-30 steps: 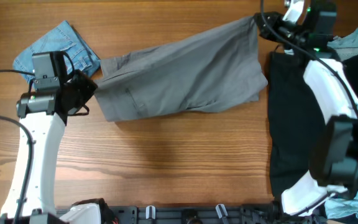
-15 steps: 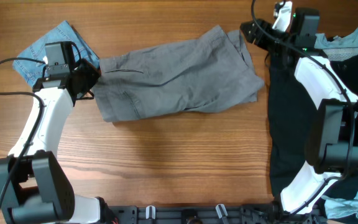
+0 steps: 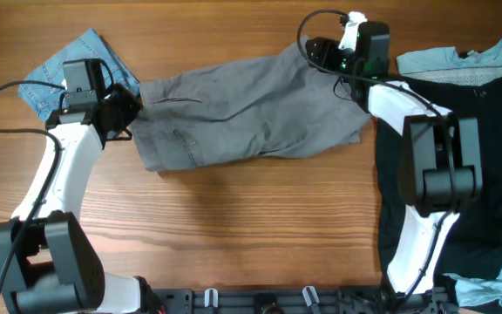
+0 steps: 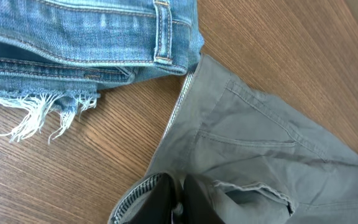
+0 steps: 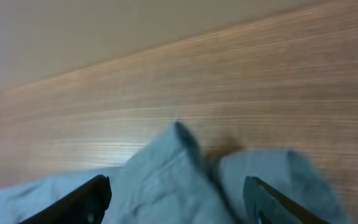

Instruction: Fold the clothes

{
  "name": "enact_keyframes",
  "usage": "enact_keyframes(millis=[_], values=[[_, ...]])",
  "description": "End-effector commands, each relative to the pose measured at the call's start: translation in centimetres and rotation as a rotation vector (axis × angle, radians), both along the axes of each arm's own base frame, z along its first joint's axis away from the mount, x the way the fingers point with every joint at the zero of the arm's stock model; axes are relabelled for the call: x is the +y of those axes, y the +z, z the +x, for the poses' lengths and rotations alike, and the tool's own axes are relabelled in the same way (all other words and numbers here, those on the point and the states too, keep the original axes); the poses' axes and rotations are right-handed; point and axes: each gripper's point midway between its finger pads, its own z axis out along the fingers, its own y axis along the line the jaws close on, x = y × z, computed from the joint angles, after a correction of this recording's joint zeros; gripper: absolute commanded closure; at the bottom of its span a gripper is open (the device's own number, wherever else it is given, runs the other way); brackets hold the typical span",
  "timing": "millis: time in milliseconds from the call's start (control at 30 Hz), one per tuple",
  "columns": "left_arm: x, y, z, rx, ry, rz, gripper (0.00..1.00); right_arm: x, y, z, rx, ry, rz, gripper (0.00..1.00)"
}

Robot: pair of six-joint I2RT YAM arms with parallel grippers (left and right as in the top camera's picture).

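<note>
Now our right gripper [image 3: 317, 52] has slid left and hangs open over the right end of the grey shorts [image 3: 251, 109]. Our left gripper [image 3: 132, 110] pinches their left end, beside the denim shorts.

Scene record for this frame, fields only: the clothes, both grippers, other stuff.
grey shorts: lying rumpled across the middle of the table
left gripper: shut on the grey shorts' waistband edge, left end
right gripper: open, over the grey shorts' far right corner; cloth bunched between the fingers, not gripped
denim shorts: far left, next to the waistband
black garment: right side, under the right arm
</note>
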Motion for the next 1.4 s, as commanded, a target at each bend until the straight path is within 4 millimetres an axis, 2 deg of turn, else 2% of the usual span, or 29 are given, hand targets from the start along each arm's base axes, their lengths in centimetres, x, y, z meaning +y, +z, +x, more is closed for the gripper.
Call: enact_keyframes(millis=[0,167,300,333,400,467,533,700,800,900,1033,1200,1233,1267,1333,1367], values=[[0.1,0.2,0.2,-0.006,-0.012,0.002,0.92,-0.9,-2.5,1.2,-0.021,-0.032,-0.032,0.26],[0.1,0.2,0.2,-0.003,-0.013,0.002,0.92,2.1,-3.3,-0.4,-0.02,0.172,-0.001,0.31],[0.1,0.2,0.2,-0.004,-0.013,0.002,0.92,2.2,-4.3,-1.4,0.017,0.218,-0.026,0.43],[0.1,0.2,0.2,-0.003,-0.013,0.002,0.92,2.6,-4.4,-1.7,0.015,0.251,-0.025,0.48],[0.1,0.2,0.1,0.0,-0.013,0.001,0.92,2.9,-4.1,-1.9,0.011,0.273,-0.009,0.69],[0.1,0.2,0.1,0.0,-0.013,0.001,0.92,2.9,-3.1,-2.0,-0.007,0.295,0.014,0.84],[0.1,0.2,0.1,-0.001,-0.012,0.002,0.92,2.4,-1.7,-1.8,-0.027,0.294,0.023,0.94],[0.1,0.2,0.1,-0.001,-0.012,0.003,0.92,-1.0,2.9,-1.5,-0.065,0.23,0.024,0.96],[0.3,0.2,0.1,-0.001,-0.007,0.01,0.92,-2.4,5.2,-2.2,-0.051,0.204,0.026,0.96],[0.3,0.2,0.2,-0.005,-0.006,0.012,0.92,-3.0,7.1,-3.0,-0.033,0.175,0.023,0.96],[0.3,0.8,1.1,-0.049,-0.008,0.013,0.92,-6.7,6.5,-3.3,0.084,-0.072,-0.034,0.96],[-0.5,1.4,1.9,-0.088,-0.031,0.001,0.93,-6.9,5.7,-3.8,0.117,-0.068,-0.057,0.95],[-0.7,1.4,2.0,-0.089,-0.036,0.001,0.91,-7.1,5.6,-3.8,0.119,-0.08,-0.065,0.95],[-0.9,1.3,1.9,-0.086,-0.041,0.001,0.84,-7.6,5.3,-3.9,0.132,-0.107,-0.073,0.96],[-1.3,1.0,1.7,-0.071,-0.058,0.006,0.59,-7.8,5.0,-4.1,0.155,-0.13,-0.067,0.96],[-1.4,0.6,1.4,-0.053,-0.066,0.008,0.53,-7.4,5.0,-4.2,0.155,-0.107,-0.056,0.96]])
